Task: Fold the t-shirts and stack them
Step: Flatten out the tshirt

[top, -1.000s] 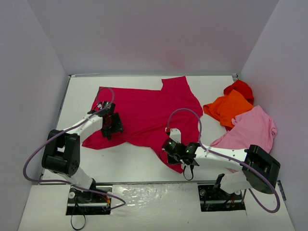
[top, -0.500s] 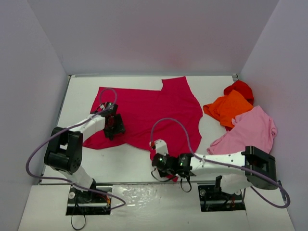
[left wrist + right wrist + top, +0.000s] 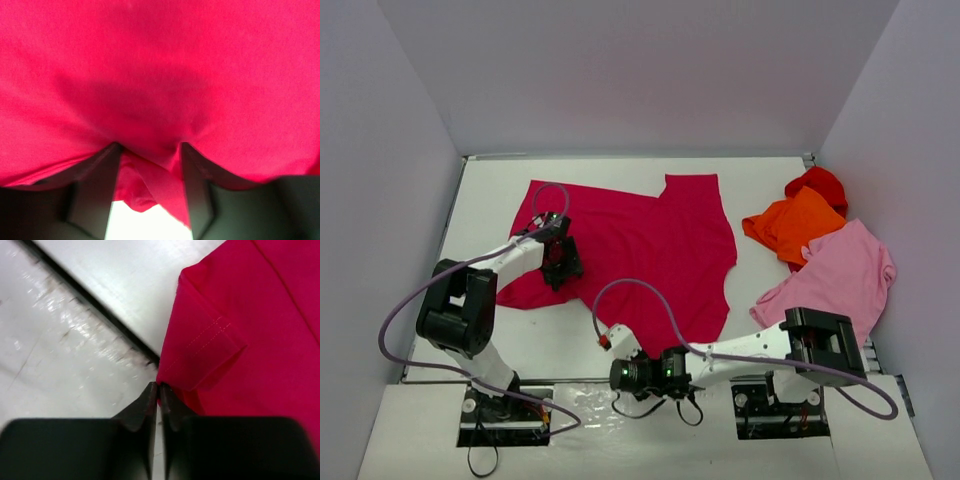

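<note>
The large crimson t-shirt (image 3: 650,240) lies spread on the white table (image 3: 500,180). My left gripper (image 3: 563,265) presses down on its left part. In the left wrist view the crimson t-shirt (image 3: 160,65) fills the picture and the left gripper (image 3: 147,147) has its jaws apart with a loose fold between them. My right gripper (image 3: 642,378) is low at the table's near edge. In the right wrist view the right gripper (image 3: 159,386) pinches a hem corner of the crimson t-shirt (image 3: 260,315). Orange (image 3: 800,225), bright red (image 3: 817,183) and light pink (image 3: 840,270) t-shirts lie heaped at the right.
White walls close in the table at the left, back and right. A dark gap (image 3: 95,302) runs along the table's near edge, just beside the right gripper's tips. A purple cable (image 3: 640,290) loops over the shirt's lower hem.
The right arm has swept left and toward the near edge, dragging the shirt's lower corner with it. The shirt lies flatter. The left gripper has crept slightly right.
</note>
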Controlling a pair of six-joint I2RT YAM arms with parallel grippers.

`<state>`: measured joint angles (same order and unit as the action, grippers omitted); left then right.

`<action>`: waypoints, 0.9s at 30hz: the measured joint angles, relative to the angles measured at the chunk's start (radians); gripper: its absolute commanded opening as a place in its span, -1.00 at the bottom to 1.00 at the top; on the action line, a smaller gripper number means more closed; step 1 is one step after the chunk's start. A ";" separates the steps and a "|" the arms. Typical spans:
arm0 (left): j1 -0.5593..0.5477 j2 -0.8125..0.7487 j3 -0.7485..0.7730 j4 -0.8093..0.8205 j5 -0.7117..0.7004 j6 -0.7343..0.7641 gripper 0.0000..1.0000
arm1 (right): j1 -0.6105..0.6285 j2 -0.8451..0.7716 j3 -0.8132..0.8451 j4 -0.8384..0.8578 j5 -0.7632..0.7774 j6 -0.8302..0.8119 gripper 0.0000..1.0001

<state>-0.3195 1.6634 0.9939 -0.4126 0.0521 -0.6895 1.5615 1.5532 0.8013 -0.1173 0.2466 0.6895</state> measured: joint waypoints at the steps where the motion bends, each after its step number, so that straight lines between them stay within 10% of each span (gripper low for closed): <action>1: -0.001 0.002 0.001 0.000 0.000 0.000 -0.19 | 0.009 0.000 0.000 0.000 0.000 -0.002 -0.26; 6: -0.002 0.007 0.008 0.000 0.000 -0.003 -0.11 | 0.028 -0.031 -0.002 -0.001 0.027 -0.004 0.33; 14: -0.013 0.010 0.021 -0.003 -0.001 -0.008 0.13 | -0.021 -0.208 -0.037 0.021 0.099 0.008 0.28; 18: -0.017 -0.003 0.023 -0.006 -0.023 -0.010 0.13 | -0.162 -0.288 -0.108 0.033 0.109 0.024 0.10; 20: -0.019 -0.034 0.023 -0.009 -0.042 -0.010 0.12 | -0.271 -0.326 -0.152 0.044 0.101 0.023 -0.34; 22: -0.019 -0.074 0.029 -0.012 -0.057 -0.008 -0.07 | -0.397 -0.350 -0.187 0.053 0.089 0.015 -0.98; 25: -0.019 -0.092 0.081 -0.034 -0.061 0.002 -0.87 | -0.590 -0.347 -0.210 0.076 0.036 -0.017 -1.00; 27: -0.019 -0.071 0.139 -0.040 -0.045 0.005 -1.00 | -0.702 -0.299 -0.191 0.096 0.013 -0.051 -1.00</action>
<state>-0.3390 1.5929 1.1325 -0.4526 0.0075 -0.6843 0.8599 1.2537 0.6104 -0.0209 0.2596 0.6388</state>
